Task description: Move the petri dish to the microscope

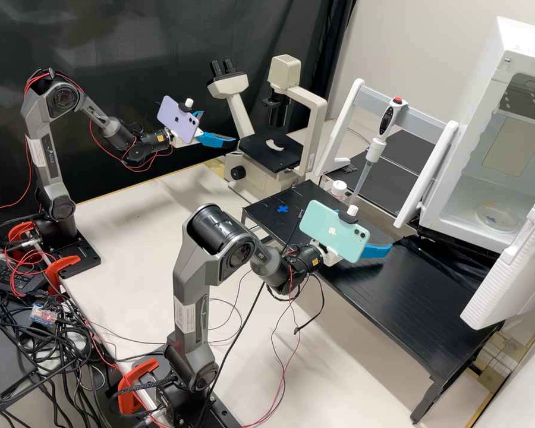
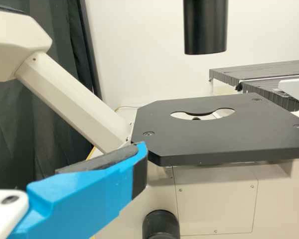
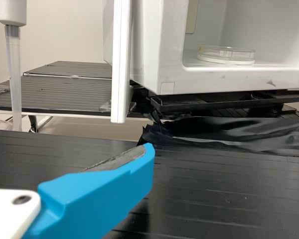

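The clear petri dish point(image 1: 497, 218) lies flat inside the white open-doored chamber at the right; the right wrist view shows the dish point(image 3: 227, 55) on the chamber floor. My right gripper point(image 1: 377, 250) stands open over the black bench, left of the chamber and apart from the dish, partly behind its phone; its own view shows the gripper point(image 3: 142, 162) below chamber level. At the back, my left gripper point(image 1: 215, 132) is open just left of the microscope point(image 1: 271, 152). In the left wrist view the gripper point(image 2: 138, 162) is before the black microscope stage point(image 2: 189, 142), which bears no dish.
A pipette point(image 1: 377, 145) hangs on a white-ended rack point(image 1: 346, 122) between microscope and chamber. The chamber's open door is at the right of its mouth. A white-capped bottle point(image 1: 339, 188) and a blue mark point(image 1: 283, 208) are near the bench's back edge. Cables trail by the arms' bases.
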